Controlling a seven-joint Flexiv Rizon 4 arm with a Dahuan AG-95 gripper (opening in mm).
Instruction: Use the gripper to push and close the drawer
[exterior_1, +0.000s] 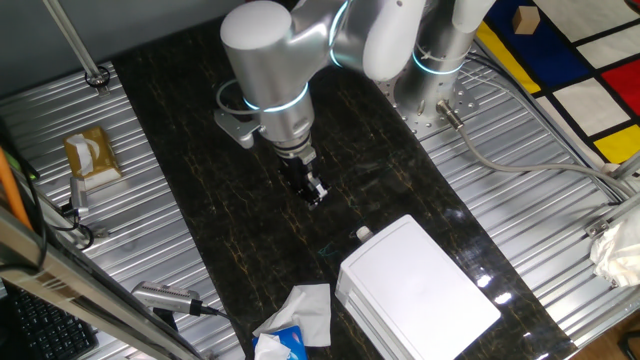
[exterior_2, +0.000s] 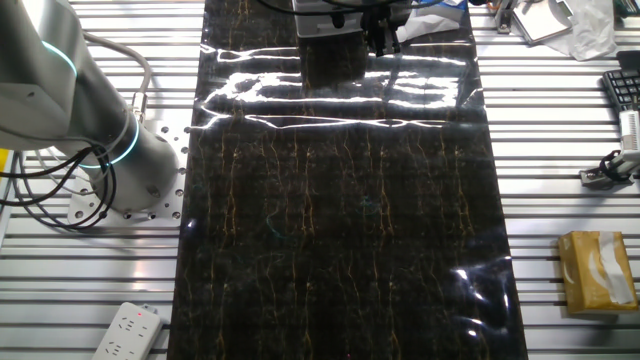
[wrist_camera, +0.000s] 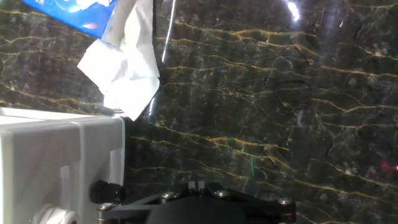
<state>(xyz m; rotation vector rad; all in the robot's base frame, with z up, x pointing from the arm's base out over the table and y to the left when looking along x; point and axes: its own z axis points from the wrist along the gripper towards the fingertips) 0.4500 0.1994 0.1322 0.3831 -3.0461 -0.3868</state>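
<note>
The white flat-topped box (exterior_1: 420, 285) stands at the near right of the dark marble mat. Its drawer front carries a small white round knob (exterior_1: 363, 234) that faces my gripper. The drawer front looks about flush with the box; I cannot tell whether a gap is left. My black gripper (exterior_1: 312, 188) hangs from the silver arm, above the mat, apart from the knob and up-left of it, fingers together and empty. In the hand view the gripper (wrist_camera: 198, 185) is at the bottom edge, and the box (wrist_camera: 62, 155) with its knob (wrist_camera: 56, 216) is at the lower left.
A crumpled white tissue (exterior_1: 305, 310) and a blue packet (exterior_1: 280, 345) lie left of the box. The second arm base (exterior_1: 440, 60) stands at the back. A brown tape box (exterior_1: 90, 155) and a power strip (exterior_2: 125, 330) lie on the ribbed metal table.
</note>
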